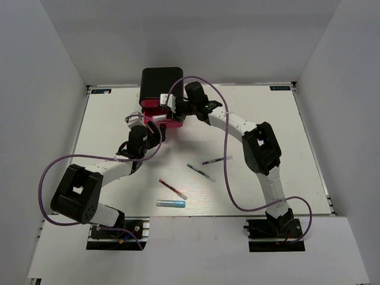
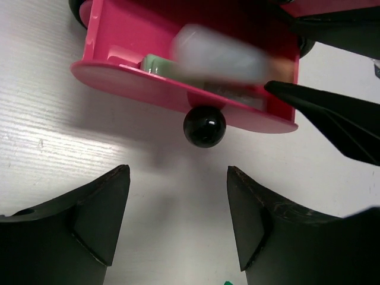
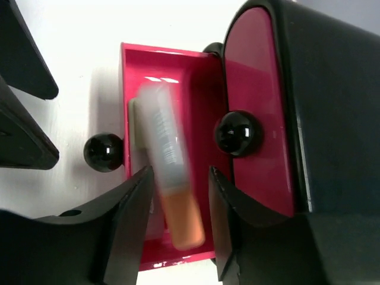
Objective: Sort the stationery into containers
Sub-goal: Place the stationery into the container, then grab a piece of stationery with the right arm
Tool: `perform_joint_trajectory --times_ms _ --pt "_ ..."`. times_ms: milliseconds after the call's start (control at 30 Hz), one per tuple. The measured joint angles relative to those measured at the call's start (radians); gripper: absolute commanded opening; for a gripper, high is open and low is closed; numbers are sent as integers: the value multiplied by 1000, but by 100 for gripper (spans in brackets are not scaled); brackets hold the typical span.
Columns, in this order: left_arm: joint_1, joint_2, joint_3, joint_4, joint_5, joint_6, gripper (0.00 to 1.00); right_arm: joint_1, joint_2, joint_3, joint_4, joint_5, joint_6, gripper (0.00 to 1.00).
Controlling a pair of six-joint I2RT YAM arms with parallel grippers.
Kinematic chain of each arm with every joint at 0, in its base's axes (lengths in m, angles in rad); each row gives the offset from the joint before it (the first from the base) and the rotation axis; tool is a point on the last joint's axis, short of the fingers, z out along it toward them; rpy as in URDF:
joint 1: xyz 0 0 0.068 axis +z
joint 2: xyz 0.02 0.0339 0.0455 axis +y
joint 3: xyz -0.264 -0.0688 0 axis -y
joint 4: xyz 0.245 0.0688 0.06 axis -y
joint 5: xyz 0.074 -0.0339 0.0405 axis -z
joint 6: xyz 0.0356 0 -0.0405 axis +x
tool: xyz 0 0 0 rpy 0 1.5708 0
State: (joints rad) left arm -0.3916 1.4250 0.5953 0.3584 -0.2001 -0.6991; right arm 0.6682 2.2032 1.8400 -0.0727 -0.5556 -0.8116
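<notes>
Pink drawer [image 3: 133, 59]: the lowest one, pulled out of the black cabinet [image 3: 332, 119]. A green pen [image 2: 155, 63] already lies in it.
Orange-tipped marker [image 3: 169, 172]: over the open drawer, just in front of the cabinet. It is blurred while everything round it is sharp, so you can take it as loose and dropping.
Risk: the marker could bounce off the green pen or the drawer rim and land on the desk [image 1: 267, 130]. If one end comes to rest on the rim, it will jam when you shut the drawer.
Right tool [image 3: 180, 178]: spread, one finger each side of the marker, apparently clamping nothing.
Left tool [image 2: 177, 172]: spread wide and empty, just in front of the drawer's black knob [image 2: 204, 126], not touching it.
Left to sort: a red pen [image 1: 172, 189], a light blue pen [image 1: 170, 203] and two thin dark pens [image 1: 215, 160] lie on the desk, well in front of the cabinet.
</notes>
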Motion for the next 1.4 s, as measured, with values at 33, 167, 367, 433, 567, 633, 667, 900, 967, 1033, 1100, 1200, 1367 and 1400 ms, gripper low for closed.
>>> perform_joint_trajectory --times_ms 33,167,367,433,567,633,667,900,967,1033,1100,1200,1367,1400 --pt "0 4 0 11 0 -1 76 0 0 0 2 2 2 52" --pt "4 40 1 42 -3 -1 76 -1 -3 -3 38 3 15 54" --pt "6 124 27 47 -4 -9 76 -6 -39 -28 55 3 35 54" --pt "8 143 40 48 -4 -9 76 -6 -67 -51 60 3 42 49" --pt "8 167 63 51 -4 -9 76 -14 -151 -120 74 -3 49 34" --pt "8 172 70 58 -4 -9 76 -24 -218 -172 62 -27 44 24" --pt "8 173 71 61 -4 -9 76 -29 -246 -193 54 -40 35 22" --pt "9 173 73 82 -4 -9 76 -82 -509 -487 -154 -208 -155 38" --pt "9 173 73 90 -3 -9 76 -77 -550 -569 -222 -237 -217 44" --pt "9 173 73 93 -3 -13 76 -71 -568 -636 -275 -253 -257 47" --pt "9 173 73 96 0 -16 76 -64 -568 -668 -315 -260 -279 49" --pt "9 173 73 93 7 -19 75 -64 -568 -677 -356 -267 -301 52" --pt "9 173 73 62 29 -23 74 -59 -568 -677 -409 -294 -341 55" --pt "9 172 72 55 32 -23 72 -54 -568 -677 -425 -298 -351 55"
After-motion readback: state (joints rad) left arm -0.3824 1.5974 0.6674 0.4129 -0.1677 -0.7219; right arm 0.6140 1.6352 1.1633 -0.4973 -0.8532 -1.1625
